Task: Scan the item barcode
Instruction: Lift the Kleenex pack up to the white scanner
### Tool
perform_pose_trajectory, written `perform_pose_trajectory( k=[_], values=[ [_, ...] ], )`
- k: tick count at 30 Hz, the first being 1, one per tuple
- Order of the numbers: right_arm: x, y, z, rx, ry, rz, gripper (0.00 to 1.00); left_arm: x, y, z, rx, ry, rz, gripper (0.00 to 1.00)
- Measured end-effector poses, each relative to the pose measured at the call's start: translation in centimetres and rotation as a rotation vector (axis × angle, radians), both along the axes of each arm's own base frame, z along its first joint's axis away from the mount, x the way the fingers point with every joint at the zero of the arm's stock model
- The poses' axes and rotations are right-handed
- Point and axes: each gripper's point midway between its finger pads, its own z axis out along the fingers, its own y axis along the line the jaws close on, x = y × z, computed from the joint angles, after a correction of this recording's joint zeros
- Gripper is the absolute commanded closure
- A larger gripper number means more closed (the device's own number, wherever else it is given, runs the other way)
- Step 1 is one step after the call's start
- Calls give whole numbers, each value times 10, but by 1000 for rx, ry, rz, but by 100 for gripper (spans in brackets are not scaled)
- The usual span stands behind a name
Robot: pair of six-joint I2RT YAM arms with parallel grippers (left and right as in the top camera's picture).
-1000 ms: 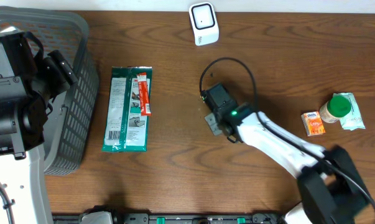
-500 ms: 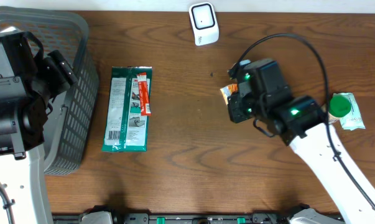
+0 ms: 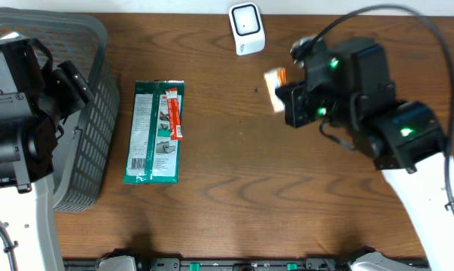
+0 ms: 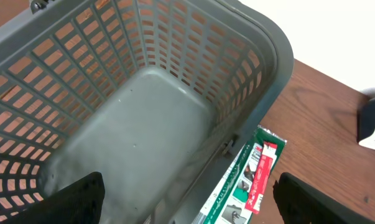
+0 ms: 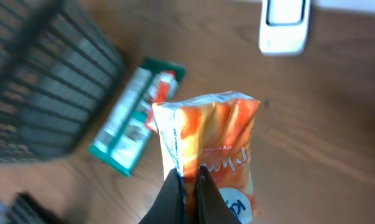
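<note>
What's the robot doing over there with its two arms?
The right hand is pinching a small orange packet and holding it up above the table, close to the white scanner. The left hand hangs open over the grey basket, holding nothing. A green packet lies on the table beside the basket.

A grey slotted plastic basket (image 4: 175, 56) stands on the brown wooden table (image 4: 324, 130); a flat green packet (image 4: 231, 193) bearing a red sachet (image 4: 262, 174) lies just beside its corner.

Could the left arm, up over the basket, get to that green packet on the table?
Probably yes: the left gripper is open and empty, and the green packet lies flat on the table beside the basket.
</note>
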Motion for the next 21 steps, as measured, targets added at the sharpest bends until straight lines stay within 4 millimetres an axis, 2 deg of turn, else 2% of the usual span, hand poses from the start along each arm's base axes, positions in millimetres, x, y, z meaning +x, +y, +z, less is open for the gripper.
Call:
perform_pose_trajectory(
  k=[6, 11, 13, 17, 19, 21],
  values=[
    [24, 10, 57, 143, -49, 37, 99, 0, 0, 0, 0, 1, 0, 12],
    [57, 30, 99, 283, -96, 107, 99, 0, 0, 0, 0, 1, 0, 12],
    [71, 37, 109, 330, -117, 126, 99, 0, 0, 0, 0, 0, 0, 12],
    [102, 48, 105, 384, -125, 139, 99, 0, 0, 0, 0, 1, 0, 12],
    [119, 54, 90, 392, -104, 139, 99, 0, 0, 0, 0, 0, 0, 12],
    [141, 61, 68, 398, -72, 130, 99, 0, 0, 0, 0, 0, 0, 12]
  ],
)
